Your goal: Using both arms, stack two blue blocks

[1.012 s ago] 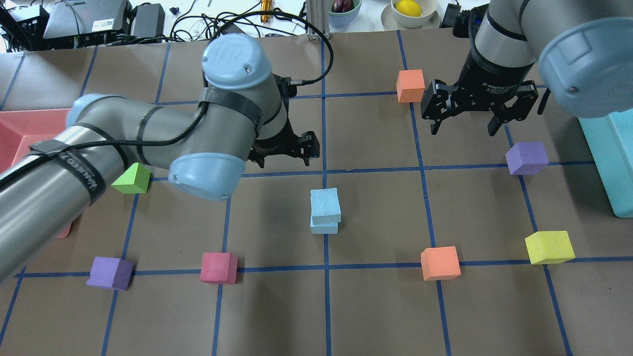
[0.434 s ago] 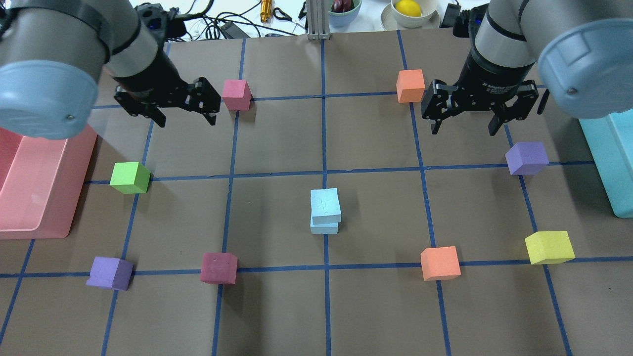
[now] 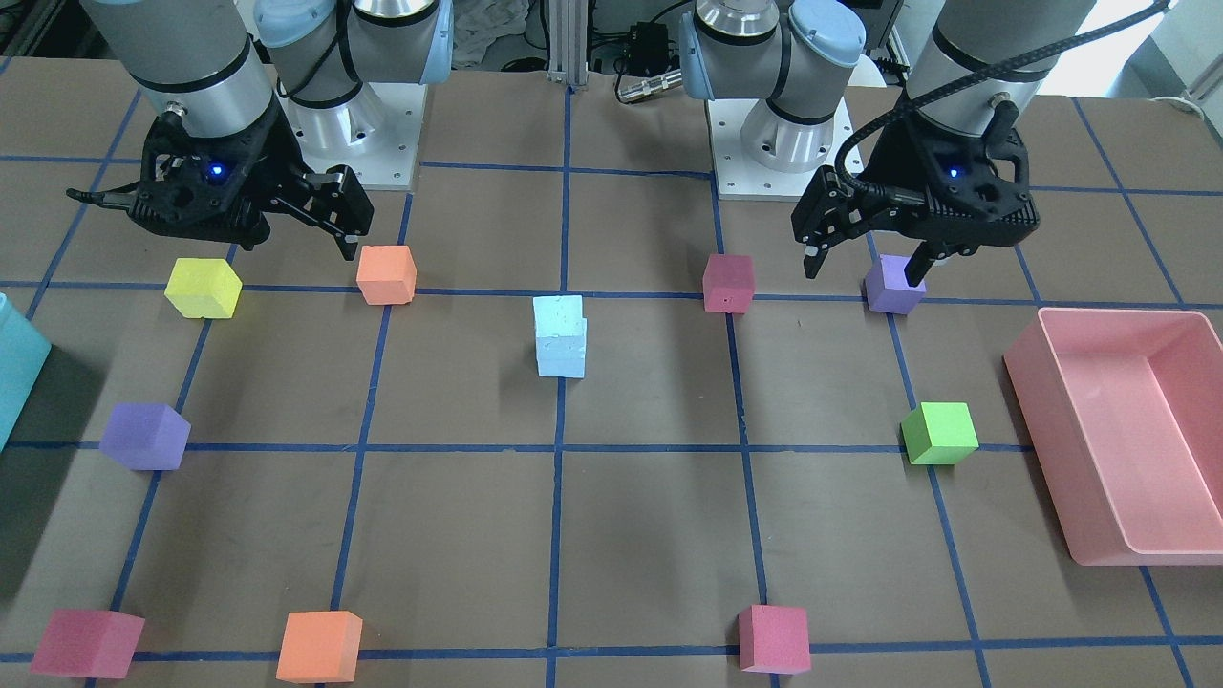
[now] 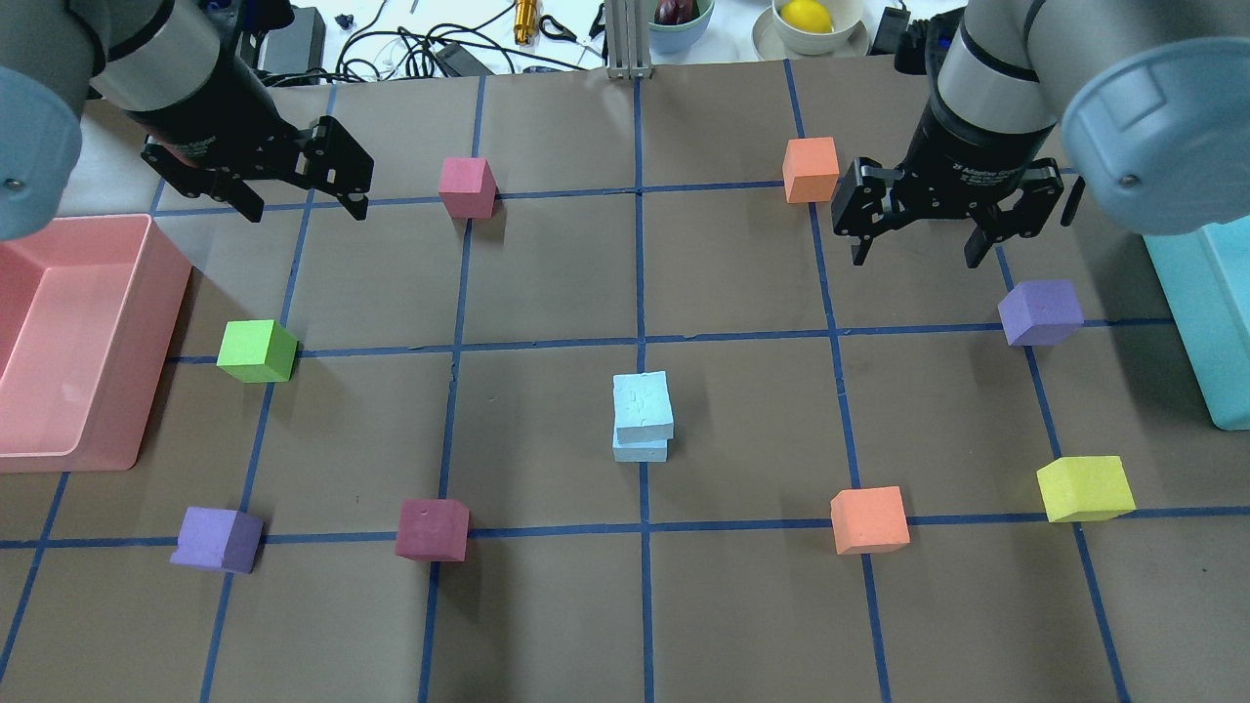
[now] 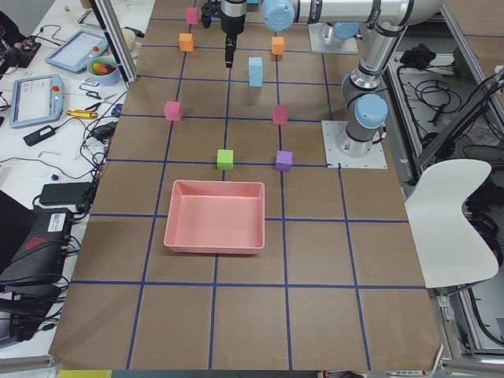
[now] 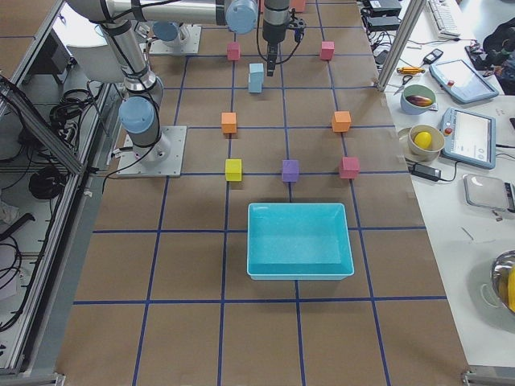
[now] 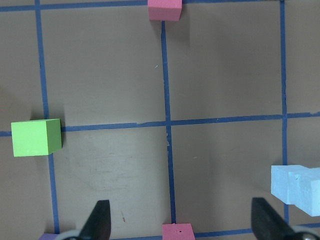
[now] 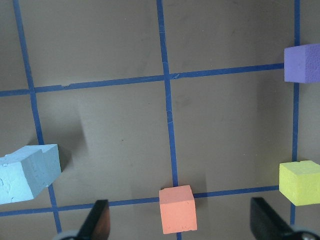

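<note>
Two pale blue blocks stand stacked at the table's middle, the top block [image 4: 643, 405] slightly offset on the bottom block [image 4: 640, 451]. The stack also shows in the front view [image 3: 560, 336], at the left wrist view's right edge [image 7: 297, 189] and at the right wrist view's left edge [image 8: 27, 172]. My left gripper [image 4: 308, 212] is open and empty, high over the far left of the table, far from the stack. My right gripper [image 4: 915, 260] is open and empty at the far right, beside an orange cube [image 4: 811, 169].
A pink tray [image 4: 146, 293] lies at the left edge and a teal bin [image 4: 1201, 322] at the right. Loose cubes surround the stack: green [image 4: 257, 351], pink [image 4: 467, 186], purple [image 4: 1041, 311], yellow [image 4: 1084, 488], orange [image 4: 869, 519], dark red [image 4: 432, 529], purple [image 4: 217, 538].
My left arm has swung away from above the table's middle to the far left. The blue stack has stayed in place. The right arm has not moved.
</note>
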Robot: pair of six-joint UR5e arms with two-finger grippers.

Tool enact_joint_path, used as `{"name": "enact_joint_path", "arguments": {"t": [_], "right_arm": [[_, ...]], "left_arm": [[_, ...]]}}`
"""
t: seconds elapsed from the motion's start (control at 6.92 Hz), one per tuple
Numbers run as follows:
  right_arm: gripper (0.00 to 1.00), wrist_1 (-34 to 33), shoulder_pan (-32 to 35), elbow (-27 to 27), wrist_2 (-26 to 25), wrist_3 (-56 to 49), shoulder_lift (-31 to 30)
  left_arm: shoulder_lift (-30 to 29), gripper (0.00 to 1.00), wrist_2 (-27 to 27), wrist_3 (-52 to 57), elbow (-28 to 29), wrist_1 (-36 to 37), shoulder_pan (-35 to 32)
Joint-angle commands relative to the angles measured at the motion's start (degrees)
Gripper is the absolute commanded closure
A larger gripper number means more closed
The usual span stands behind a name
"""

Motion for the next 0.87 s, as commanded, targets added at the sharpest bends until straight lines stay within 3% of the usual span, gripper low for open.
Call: {"name": "enact_joint_path", "arguments": {"t": [0.0,0.72], "right_arm": [[0.0,0.0,0.0,0.1,0.0,0.0,0.0],[0.0,0.0,0.0,0.1,-0.1,0.1,0.0]], "left_arm": [[-0.9,0.0,1.8,0.1,0.6,2.5,0.2],[-1.3,0.0,1.9,0.0,0.0,2.5,-0.3]]}}
